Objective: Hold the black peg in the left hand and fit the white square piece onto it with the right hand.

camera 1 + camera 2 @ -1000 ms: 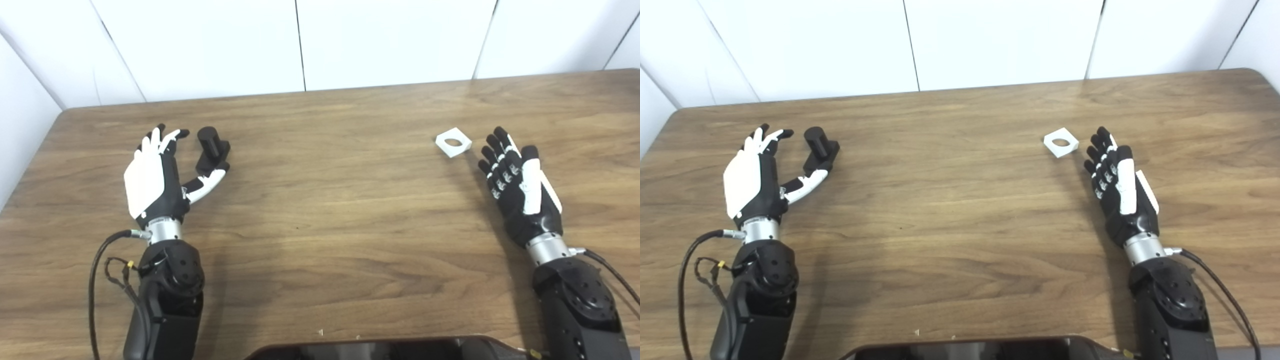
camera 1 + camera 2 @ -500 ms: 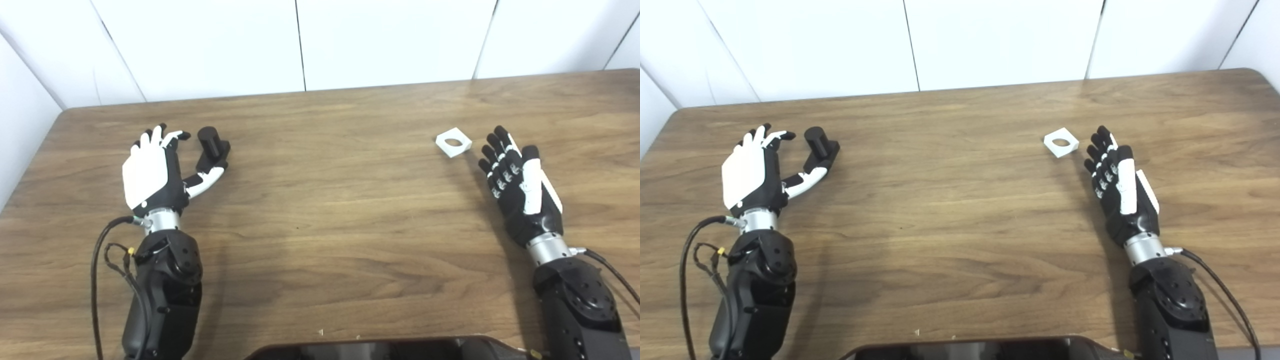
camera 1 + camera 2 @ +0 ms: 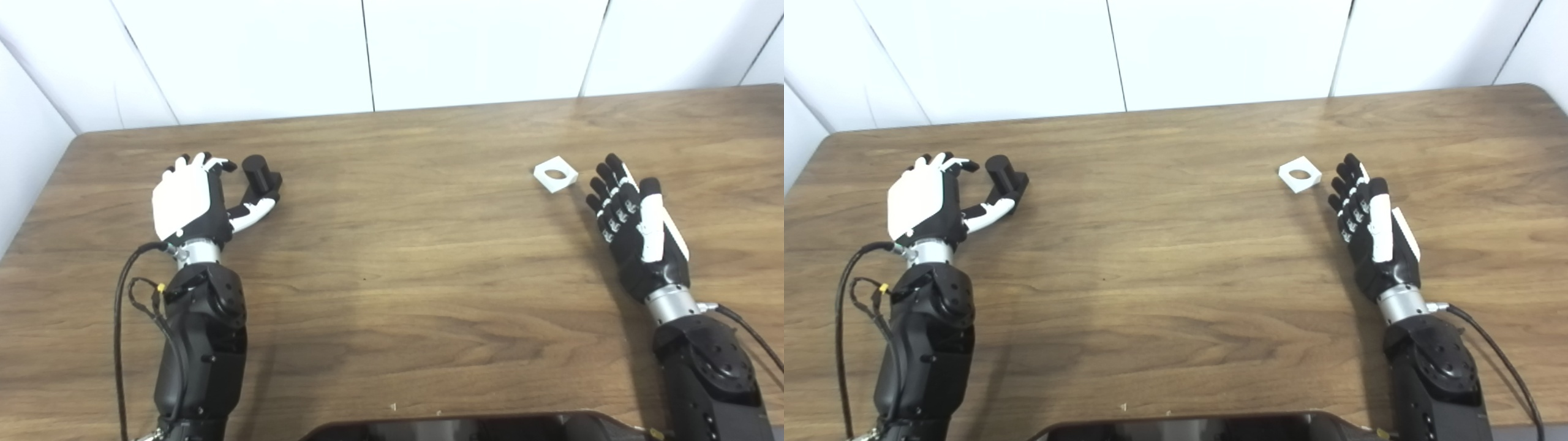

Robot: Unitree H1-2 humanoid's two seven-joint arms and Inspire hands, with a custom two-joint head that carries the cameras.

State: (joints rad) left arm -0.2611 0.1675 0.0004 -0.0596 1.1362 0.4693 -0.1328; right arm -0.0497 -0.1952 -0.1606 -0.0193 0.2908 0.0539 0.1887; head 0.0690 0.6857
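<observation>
Peg (image 3: 260, 176) now sits between the advanced left hand's (image 3: 191, 202) spread fingers, ungrasped; right hand (image 3: 634, 223) waits, released, beside the square (image 3: 555, 174).

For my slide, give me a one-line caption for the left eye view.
Open left hand reaches around the peg; open right hand waits beside the white square on the table.

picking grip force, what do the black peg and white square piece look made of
Black peg: likely matte plastic, uniformly dull black with no glints.
White square piece: likely matte plastic, possibly printed, plain white with crisp edges and a round hole.
Both look rigid, though material can't be confirmed.
</observation>
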